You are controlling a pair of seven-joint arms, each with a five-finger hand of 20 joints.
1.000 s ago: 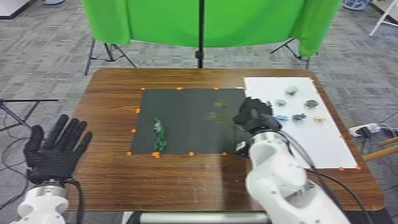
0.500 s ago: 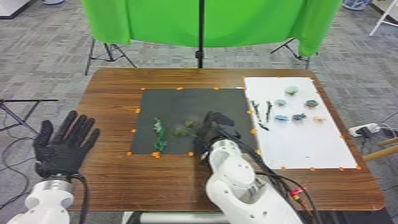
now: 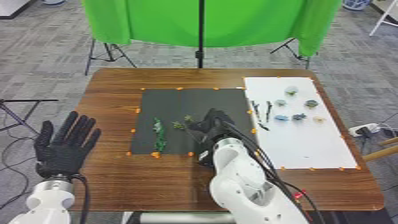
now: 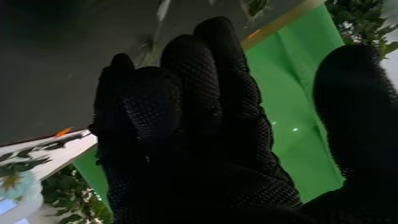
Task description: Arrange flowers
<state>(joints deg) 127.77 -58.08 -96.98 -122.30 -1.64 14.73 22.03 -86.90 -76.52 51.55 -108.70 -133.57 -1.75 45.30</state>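
In the head view, my right hand (image 3: 213,124) is over the dark mat (image 3: 187,99), right beside a thin green sprig (image 3: 187,119); part of its stem is hidden. A longer leafy green stem (image 3: 159,135) lies on the mat's left part. On the white sheet (image 3: 311,145) are two dark twigs (image 3: 267,111) and several small pale flower heads (image 3: 291,91). My left hand (image 3: 62,152) is open at the table's left edge. In the right wrist view, the right hand (image 4: 204,155) has its thumb well apart from the fingers, with a thin stem (image 4: 158,30) beyond the fingertips.
Orange tape marks (image 3: 179,89) line the mat and sheet. The brown wooden table (image 3: 124,182) runs around them. Behind it, a green cloth (image 3: 151,25) hangs on a stand. Cables (image 3: 266,160) trail along the right arm.
My right hand has moved left from the white sheet's edge onto the dark mat, uncovering the twigs. The thin sprig has shifted left too. My left hand has moved slightly right.
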